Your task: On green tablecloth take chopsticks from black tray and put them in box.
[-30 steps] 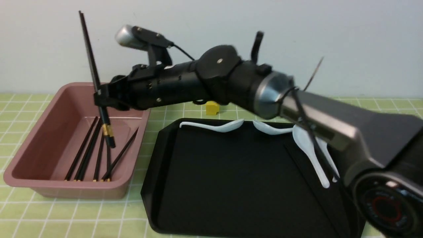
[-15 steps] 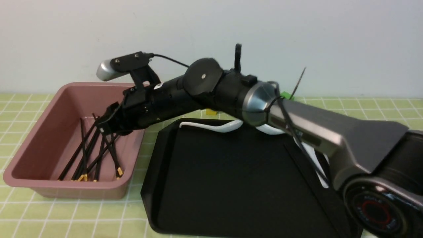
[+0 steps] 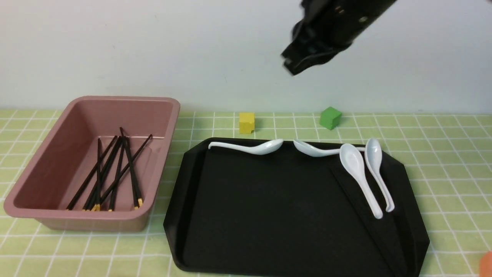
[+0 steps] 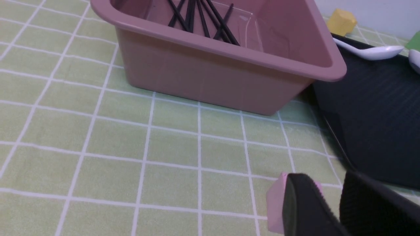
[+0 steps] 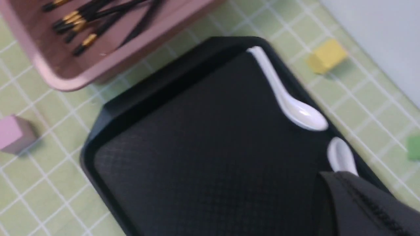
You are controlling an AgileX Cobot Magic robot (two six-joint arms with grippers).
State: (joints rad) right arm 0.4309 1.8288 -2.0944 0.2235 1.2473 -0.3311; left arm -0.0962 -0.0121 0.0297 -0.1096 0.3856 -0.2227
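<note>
The placing step is looking finished, or close to it. The chopsticks (image 3: 115, 173) are lying in the box (image 3: 77, 223) at the left of the green tablecloth (image 3: 442, 154), and none is showing plainly on the black tray (image 3: 269, 215), which is carrying only four white spoons (image 3: 361, 173). A faint diagonal line is crossing the tray's right part, and it cannot be told whether that is a ridge or a black stick. The sticks are resting on the box floor in a loose, crossing fan. Their long axes are running roughly from the far wall to the near wall, with the gold tips pointing toward the robot. The right gripper (image 3: 294, 63) is hanging high above the tray's far edge, blurred, its fingers shut. The left gripper (image 4: 325, 183) is sitting low over the cloth beside a pink cube (image 4: 274, 203), its fingers partly open and gripping nothing. The next move is probably calling for a check of that line and, if it proves a stick, a narrow pinch across its axis.
</note>
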